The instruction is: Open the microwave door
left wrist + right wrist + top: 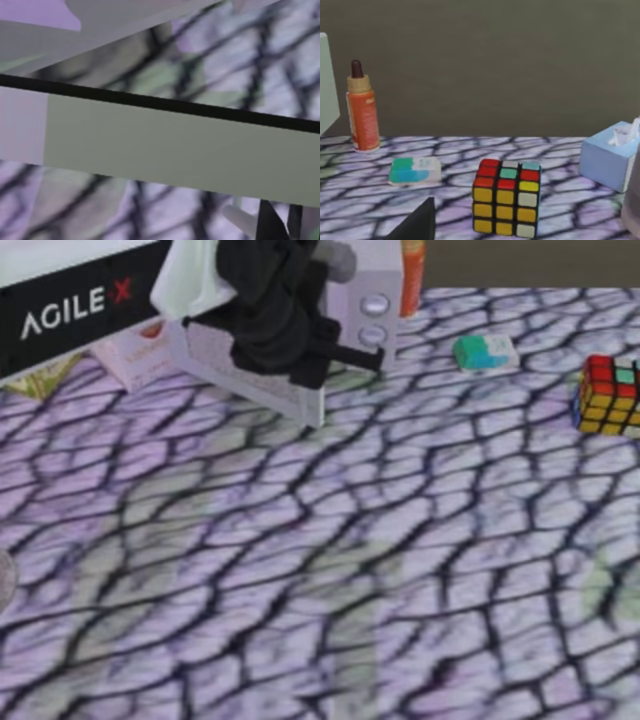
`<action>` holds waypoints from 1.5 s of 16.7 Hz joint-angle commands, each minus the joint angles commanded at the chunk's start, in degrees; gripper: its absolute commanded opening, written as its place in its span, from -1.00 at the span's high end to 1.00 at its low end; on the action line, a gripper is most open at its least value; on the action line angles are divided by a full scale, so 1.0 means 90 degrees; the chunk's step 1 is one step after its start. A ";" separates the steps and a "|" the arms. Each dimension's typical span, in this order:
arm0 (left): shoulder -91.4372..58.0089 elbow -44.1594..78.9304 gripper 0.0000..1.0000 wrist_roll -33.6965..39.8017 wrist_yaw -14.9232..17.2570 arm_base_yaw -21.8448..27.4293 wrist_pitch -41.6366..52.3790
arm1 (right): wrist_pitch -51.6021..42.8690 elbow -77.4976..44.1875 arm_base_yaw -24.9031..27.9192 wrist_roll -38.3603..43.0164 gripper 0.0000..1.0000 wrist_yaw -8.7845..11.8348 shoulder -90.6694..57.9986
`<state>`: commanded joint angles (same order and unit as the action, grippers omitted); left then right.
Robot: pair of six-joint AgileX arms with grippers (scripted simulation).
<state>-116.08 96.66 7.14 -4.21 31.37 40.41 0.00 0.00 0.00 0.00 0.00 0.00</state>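
Note:
The white microwave [378, 275] stands at the table's back, its two silver knobs [374, 320] facing front. The microwave door [270, 395], white with a speckled mesh window, is swung partly out from the front, hinged on its left side. My left gripper [345, 360] reaches over the door's top near its free edge and has both fingers behind the door. In the left wrist view the door's edge [175, 145] fills the middle as a grey-green band, with my left gripper [282, 222] low in the corner. My right arm is outside the top view; one dark finger [417, 225] shows in its wrist view.
An orange dropper bottle [412, 275] stands just right of the microwave. A small teal-and-white box [485, 350] and a Rubik's cube [610, 395] lie at the back right. A pale blue tissue box [610, 157] sits beyond the cube. A pink box [135, 355] is left of the microwave.

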 joint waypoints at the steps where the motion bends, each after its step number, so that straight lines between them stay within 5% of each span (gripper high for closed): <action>1: 0.0000 0.0000 1.00 0.0000 0.0000 0.0000 0.0000 | 0.0000 0.0000 0.0000 0.0000 -1.00 0.0000 0.0000; 13: 0.0000 0.0000 1.00 0.0000 0.0000 0.0000 0.0000 | 0.0000 0.0000 0.0000 0.0000 -1.00 0.0000 0.0000; 25: 0.0504 -0.0722 1.00 -0.0817 0.0474 -0.0221 -0.0247 | 0.0000 0.0000 0.0000 0.0000 -1.00 0.0000 0.0000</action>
<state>-111.54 90.17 -0.21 0.05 29.38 38.19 0.00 0.00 0.00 0.00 0.00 0.00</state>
